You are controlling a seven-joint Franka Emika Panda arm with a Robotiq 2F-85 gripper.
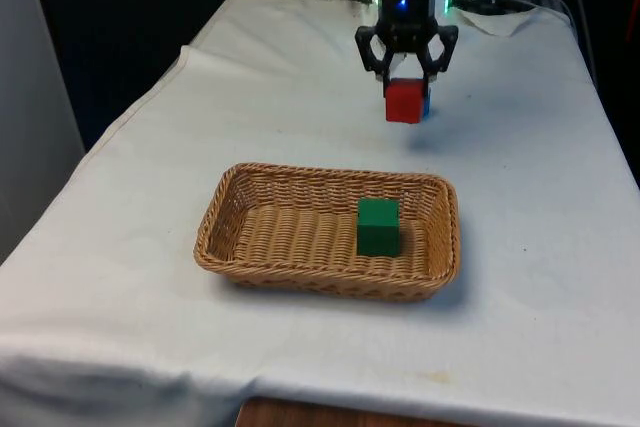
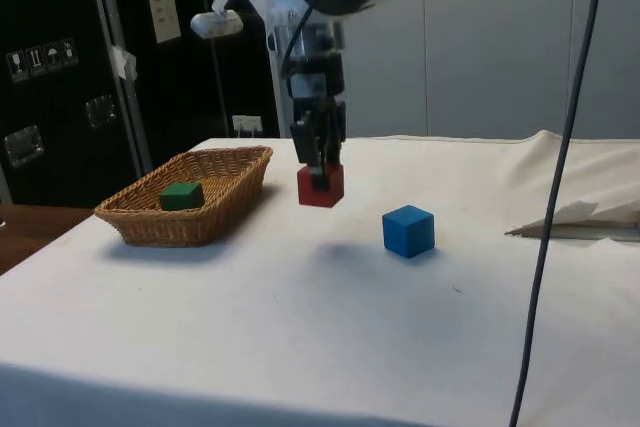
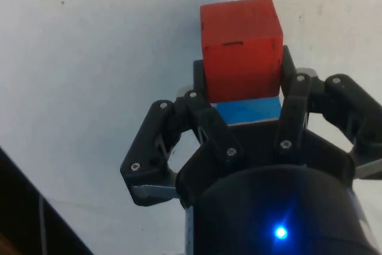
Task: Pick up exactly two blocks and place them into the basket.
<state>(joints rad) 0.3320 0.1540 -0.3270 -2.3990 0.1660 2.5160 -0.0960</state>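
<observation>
The gripper (image 2: 322, 175) pinches the red block (image 2: 320, 187) clear of the table, with 1 green block (image 1: 378, 226) already in the basket (image 1: 240, 217). The grip looks secure, so the block should not slip out short of the rim.

1. Red block (image 1: 404, 102): plain, uniform red.
2. Blue block (image 2: 408, 230): plain bright blue.
3. Green block (image 1: 378, 226): plain dark green.
4. Basket (image 1: 220, 234): tan-brown wicker with a woven pattern.
5. Gripper (image 1: 405, 75): black.
6. Tablecloth (image 1: 520, 187): plain white.
</observation>
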